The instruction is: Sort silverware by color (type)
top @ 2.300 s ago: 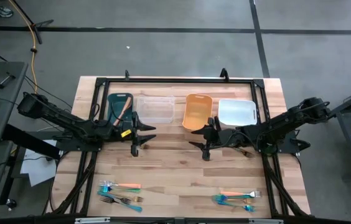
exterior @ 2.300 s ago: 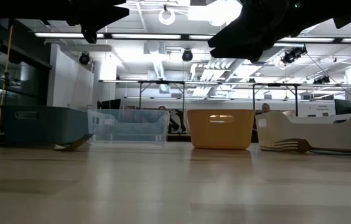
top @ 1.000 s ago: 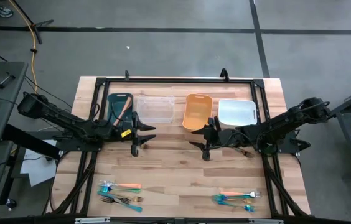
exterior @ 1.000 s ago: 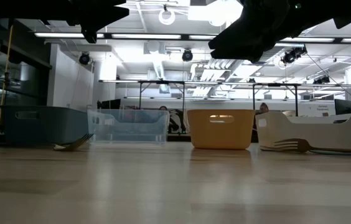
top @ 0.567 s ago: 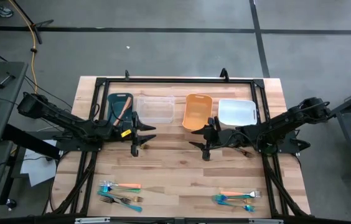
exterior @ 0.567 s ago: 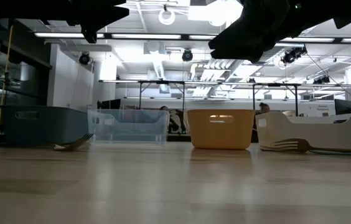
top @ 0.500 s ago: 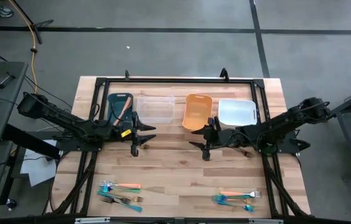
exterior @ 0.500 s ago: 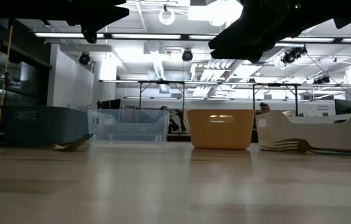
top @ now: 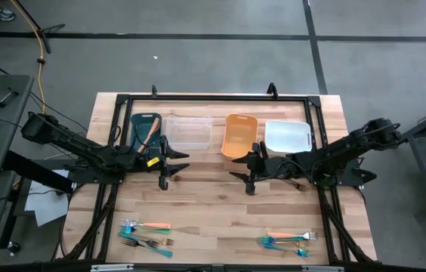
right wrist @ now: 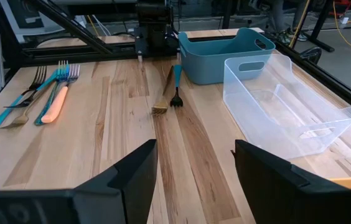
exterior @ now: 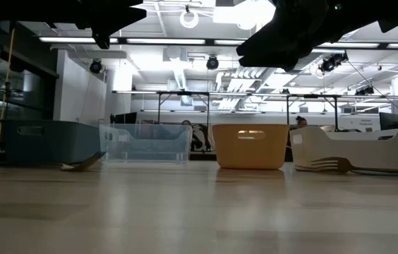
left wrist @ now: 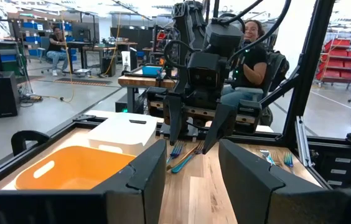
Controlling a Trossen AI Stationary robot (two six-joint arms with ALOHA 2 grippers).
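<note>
The silverware lies in groups on the wooden table. One pile of salmon, teal and dark forks is at the near left, and another pile is at the near right. A gold and a dark fork lie flat beside the teal bin. A few more forks lie on the table under the right arm. My left gripper hovers open above the table's middle left, nothing between its fingers. My right gripper faces it from the middle right, also open and holding nothing.
Four bins stand in a row at the far side: teal, clear, orange, white. A black frame runs around the table's edges. Bare wood lies between the two grippers and the near piles. A person sits beyond the table's right edge.
</note>
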